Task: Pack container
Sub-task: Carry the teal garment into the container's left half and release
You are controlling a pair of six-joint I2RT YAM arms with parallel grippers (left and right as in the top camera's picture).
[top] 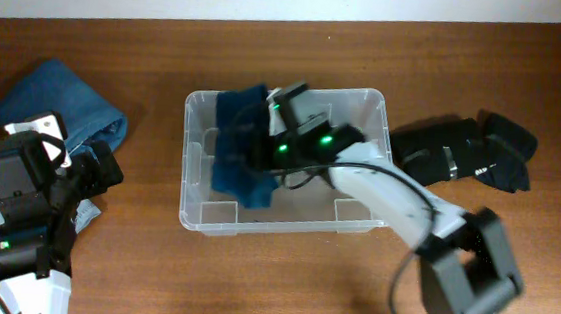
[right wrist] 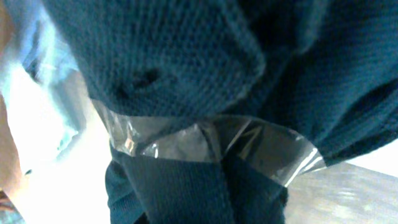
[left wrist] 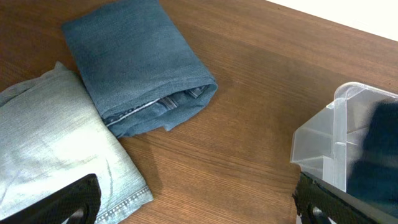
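Container [top: 193, 218], part-packed, mid-table

Container: clear bin at the centre of the table [top: 151, 267], with a dark teal knit [top: 231, 168] along its left side.
Right gripper [top: 259, 147]: reaches inside from the near right and is pressed into the knit; cannot tell how far open.
Left gripper [left wrist: 196, 204]: fingers spread wide, holding nothing, over pale denim [left wrist: 50, 149] at near left.
Folded blue jeans [left wrist: 140, 68]: far left.
Black garment [top: 461, 151]: right of Container.
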